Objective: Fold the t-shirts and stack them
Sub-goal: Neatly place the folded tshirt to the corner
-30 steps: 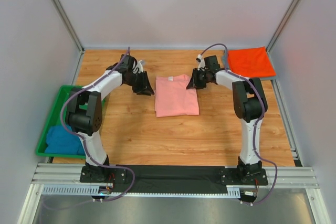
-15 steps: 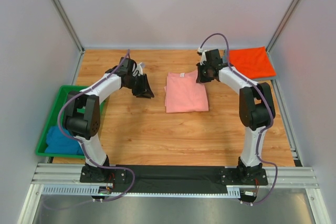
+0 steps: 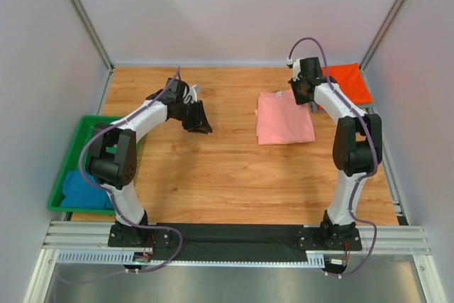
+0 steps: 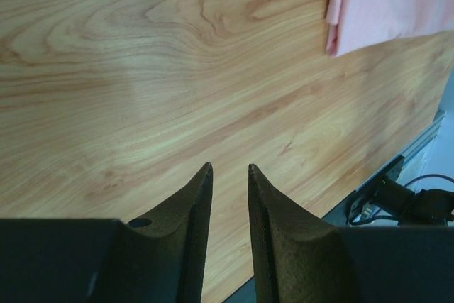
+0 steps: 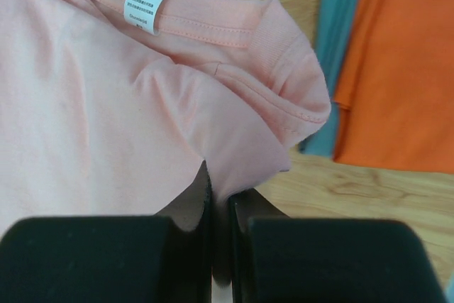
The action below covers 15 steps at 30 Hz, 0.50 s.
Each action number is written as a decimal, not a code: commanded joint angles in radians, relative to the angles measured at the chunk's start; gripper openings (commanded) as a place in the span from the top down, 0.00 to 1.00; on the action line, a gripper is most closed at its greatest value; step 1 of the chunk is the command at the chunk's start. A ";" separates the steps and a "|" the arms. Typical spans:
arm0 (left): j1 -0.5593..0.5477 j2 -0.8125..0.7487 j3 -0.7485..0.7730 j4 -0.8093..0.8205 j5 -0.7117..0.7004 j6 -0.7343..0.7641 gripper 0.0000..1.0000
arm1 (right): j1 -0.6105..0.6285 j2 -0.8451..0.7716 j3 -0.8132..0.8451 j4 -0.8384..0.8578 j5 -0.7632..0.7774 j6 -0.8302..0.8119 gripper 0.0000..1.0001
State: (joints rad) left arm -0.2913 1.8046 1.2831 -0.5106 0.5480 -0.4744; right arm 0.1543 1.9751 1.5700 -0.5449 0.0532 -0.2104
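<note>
Right wrist view: pinching collar edge of folded salmon-pink t-shirt (image 5: 106, 104) in right pincer (image 5: 220, 188), near far-right corner of counter (image 3: 213, 175), beside orange-red t-shirt (image 5: 397, 54). With left pincer (image 4: 228, 175) narrowly parted, empty. Probably stacking; next needs lifting onto orange-red t-shirt, then releasing.

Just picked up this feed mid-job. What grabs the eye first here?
The folded salmon-pink cloth t-shirt lies right of centre on the wooden table, the right pincer shut on it near its collar. Just beyond it, in the far right corner, sits a bright orange-red folded t-shirt. The left pincer hangs open and empty over bare wood, with a green plastic bin at the table's left edge.
</note>
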 commanded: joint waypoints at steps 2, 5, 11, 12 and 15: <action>-0.016 0.004 0.018 0.043 0.007 -0.015 0.66 | -0.067 -0.018 0.142 -0.027 0.033 -0.132 1.00; -0.025 0.015 0.021 0.058 0.004 -0.026 0.66 | -0.110 0.033 0.238 -0.067 0.022 -0.196 1.00; -0.042 0.041 0.022 0.075 0.000 -0.049 0.67 | -0.183 0.178 0.501 -0.174 0.025 -0.294 1.00; -0.046 0.041 0.016 0.076 -0.002 -0.061 0.67 | -0.197 0.200 0.583 -0.185 0.023 -0.329 1.00; -0.060 0.039 0.001 0.087 -0.010 -0.082 0.66 | -0.240 0.292 0.692 -0.191 0.019 -0.382 1.00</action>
State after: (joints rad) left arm -0.3351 1.8481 1.2831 -0.4667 0.5442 -0.5259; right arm -0.0433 2.2112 2.1452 -0.7132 0.0666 -0.4828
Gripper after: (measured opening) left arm 0.336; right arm 0.048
